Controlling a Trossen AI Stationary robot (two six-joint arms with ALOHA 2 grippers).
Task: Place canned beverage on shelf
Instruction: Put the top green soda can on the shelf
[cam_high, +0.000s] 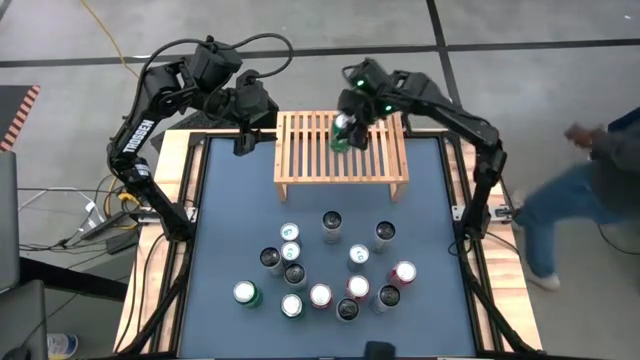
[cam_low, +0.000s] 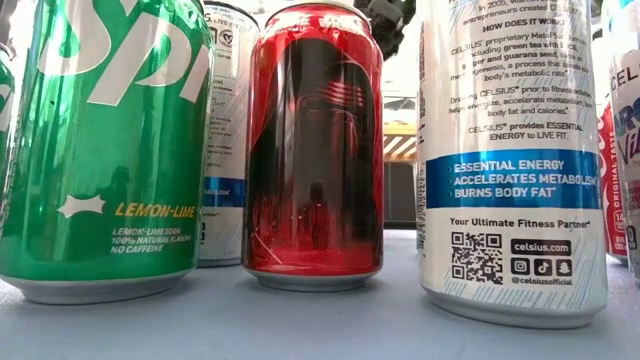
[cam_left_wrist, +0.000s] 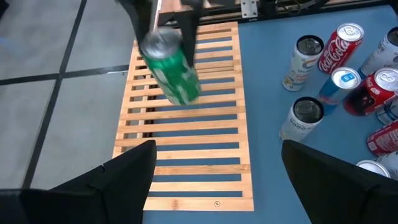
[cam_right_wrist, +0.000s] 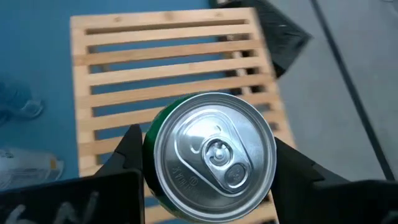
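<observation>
One green can (cam_high: 342, 133) hangs tilted over the shelf (cam_high: 300, 160), clamped between the right gripper's (cam_right_wrist: 205, 163) jaws above the slats around the middle of the rack's width. The left gripper (cam_left_wrist: 217, 163) waits just beside the shelf's left end, jaws wide and empty. Fourteen more cans (cam_high: 322, 295) stand on the blue surface (cam_high: 230, 230).

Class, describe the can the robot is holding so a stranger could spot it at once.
Find the slatted wooden shelf at the table's far edge. Above it, the right gripper clamps a green can. It alone is off the tabletop; every other can stands on the blue mat.
</observation>
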